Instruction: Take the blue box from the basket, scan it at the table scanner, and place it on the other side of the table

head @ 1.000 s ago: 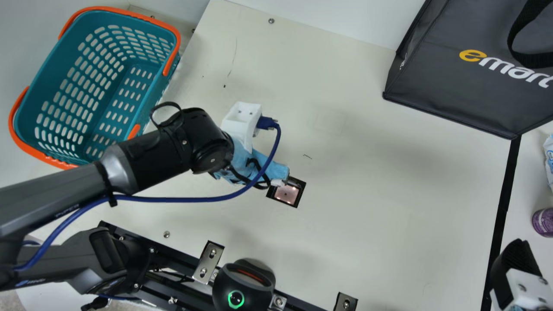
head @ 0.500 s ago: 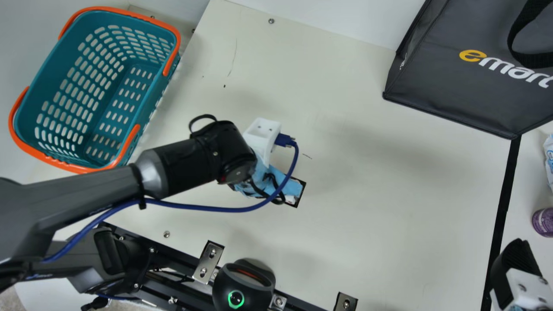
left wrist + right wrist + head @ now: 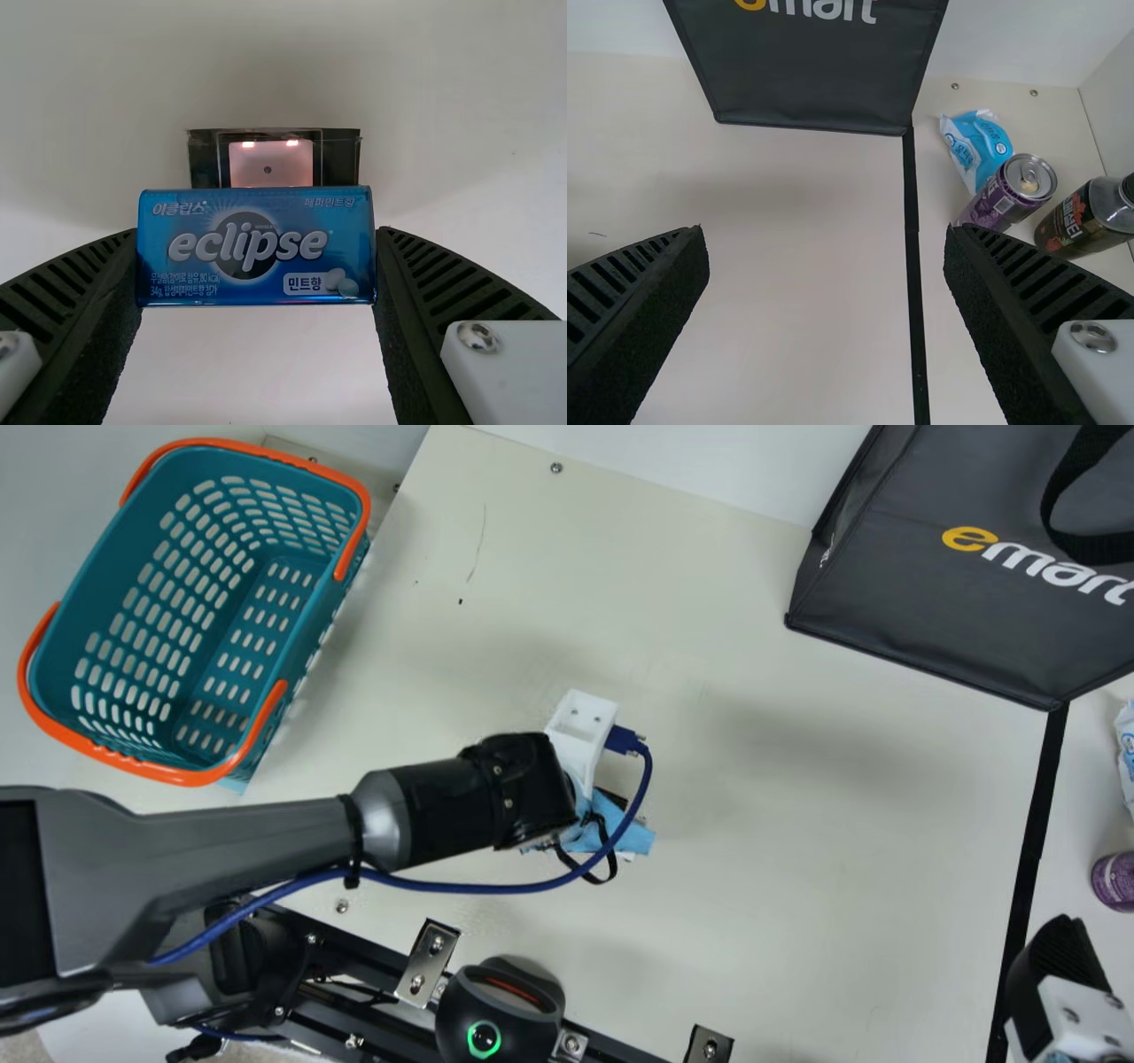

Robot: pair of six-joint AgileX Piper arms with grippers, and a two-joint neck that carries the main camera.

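Left gripper (image 3: 256, 232) (on the arm nearer the table scanner (image 3: 270, 163)) grips the blue box (image 3: 257, 246) by its ends, long axis spanning finger to finger, the scanner showing past one long edge; any aligning shift probably runs crosswise to that axis.

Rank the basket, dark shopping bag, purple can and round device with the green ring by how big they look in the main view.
1. Basket and dark shopping bag: too alike to rank, bag partly cut off
2. Round device
3. Purple can
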